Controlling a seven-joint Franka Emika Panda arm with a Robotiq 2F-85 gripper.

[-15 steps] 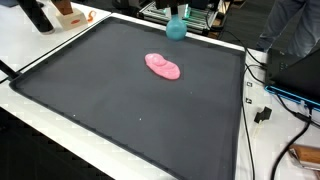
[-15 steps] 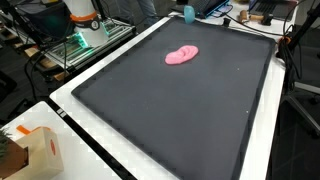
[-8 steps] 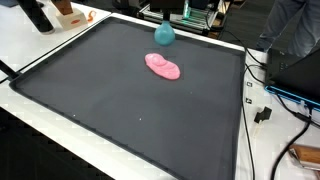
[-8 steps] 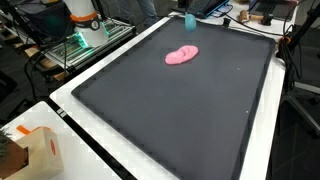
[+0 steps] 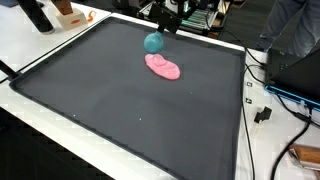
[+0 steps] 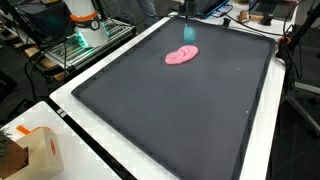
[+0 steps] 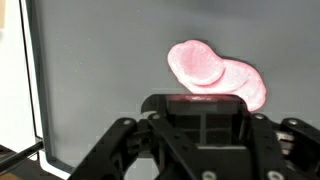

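My gripper point(image 5: 160, 30) hangs over the far part of a black mat point(image 5: 120, 110) and is shut on a teal, rounded soft object point(image 5: 153, 42). It holds the object just above the mat, close beside a flat pink lump point(image 5: 163, 67). In an exterior view the teal object point(image 6: 187, 31) hovers right behind the pink lump point(image 6: 181, 55). In the wrist view the pink lump point(image 7: 215, 72) lies just ahead of the gripper's black body point(image 7: 205, 115). The teal object and the fingertips are hidden there.
The mat point(image 6: 170, 110) has a raised black border. A cardboard box point(image 6: 30, 150) stands at a near corner. Cables and a connector point(image 5: 265, 112) lie beside the mat. A rack of equipment point(image 6: 85, 35) stands off one side. A person point(image 5: 290, 35) is at the far corner.
The gripper has carried the teal object down and inward from the mat's far edge toward the pink lump. The pink lump has not moved.
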